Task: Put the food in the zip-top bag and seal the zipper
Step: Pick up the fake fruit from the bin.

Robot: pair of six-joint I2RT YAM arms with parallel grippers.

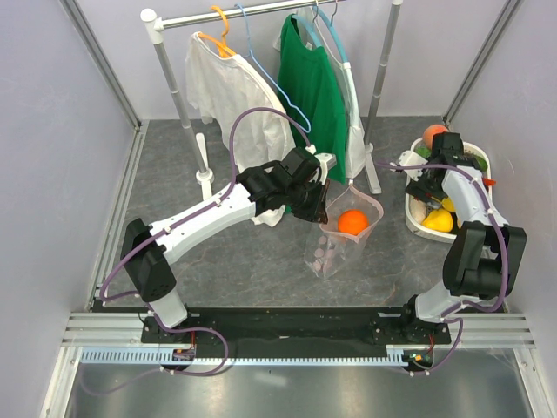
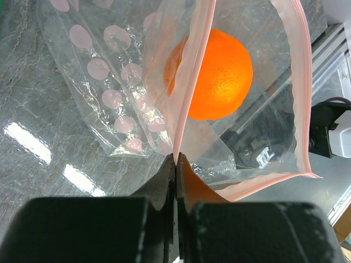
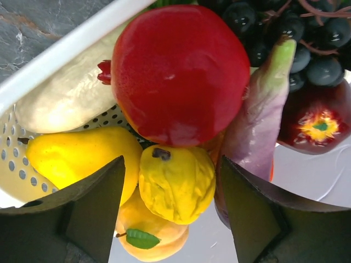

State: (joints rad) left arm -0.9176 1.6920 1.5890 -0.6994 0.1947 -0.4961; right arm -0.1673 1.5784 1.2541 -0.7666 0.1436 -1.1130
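Left wrist view: your left gripper [image 2: 176,164] is pinched on the zipper strip [image 2: 189,93] of the bag [image 2: 109,98]; beyond, the orange [image 2: 219,71] lies inside. Right wrist view: your right gripper [image 3: 173,161], spread, hangs over a yellow fruit [image 3: 175,186] in the basket [image 3: 55,49].

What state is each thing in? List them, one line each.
Clear pink-dotted zip-top plastic bag: mouth open.
Pale pink zipper strip: unsealed, pinched at one side.
Round orange toy fruit: inside the bag.
Left gripper: shut on the zipper strip.
Right gripper: open, over the basket.
White perforated oval basket: holding toy food.
Glossy red round toy fruit: in the basket.
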